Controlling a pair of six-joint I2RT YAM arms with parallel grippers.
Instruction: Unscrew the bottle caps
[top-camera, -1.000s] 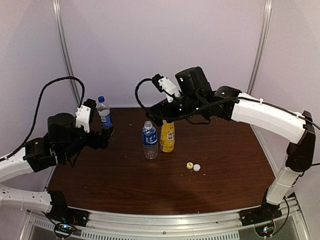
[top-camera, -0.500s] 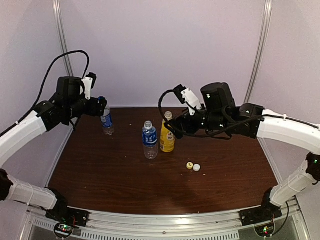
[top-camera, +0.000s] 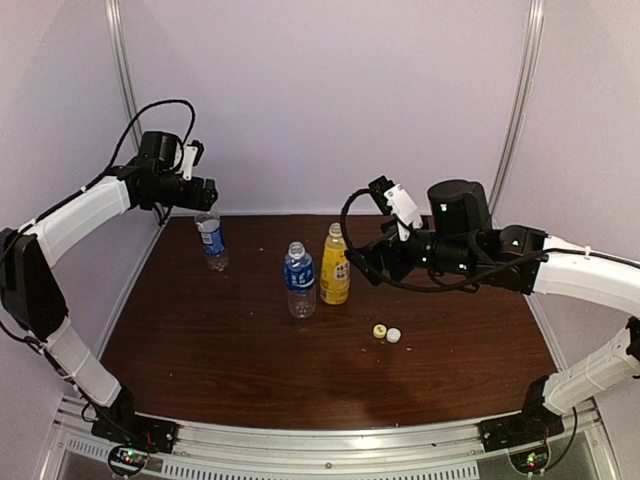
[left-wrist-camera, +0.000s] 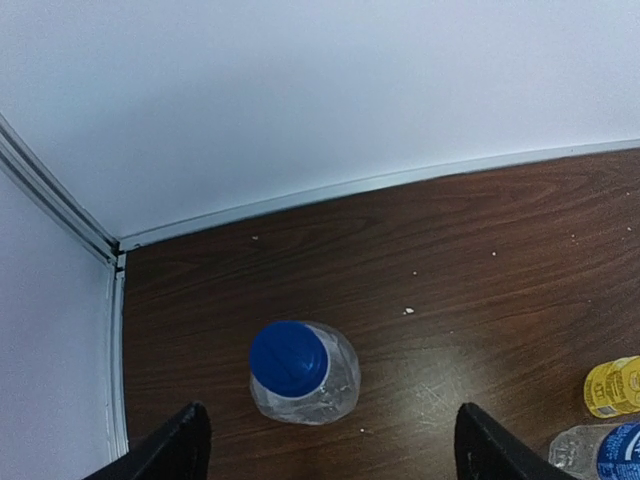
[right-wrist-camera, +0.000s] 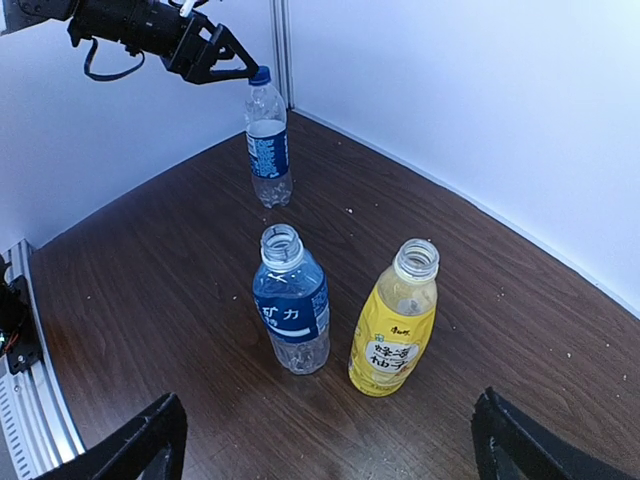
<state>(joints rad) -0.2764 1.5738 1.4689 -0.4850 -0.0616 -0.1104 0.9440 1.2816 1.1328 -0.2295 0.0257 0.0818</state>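
The left gripper (left-wrist-camera: 330, 410) hangs with its fingers spread wide and empty over the taller clear bottle (top-camera: 211, 243), which stands upright near the far left corner of the table (top-camera: 250, 370) with its blue cap (left-wrist-camera: 288, 356) on. At mid-table the short clear bottle (top-camera: 299, 279) and the yellow-orange bottle (top-camera: 335, 268) stand just beside each other, both uncapped. The yellow cap (top-camera: 380, 331) and the white cap (top-camera: 394, 336) lie together on the surface nearer the front edge. The right gripper (right-wrist-camera: 328, 400) hovers right of the yellow-orange bottle, its jaws parted and holding nothing.
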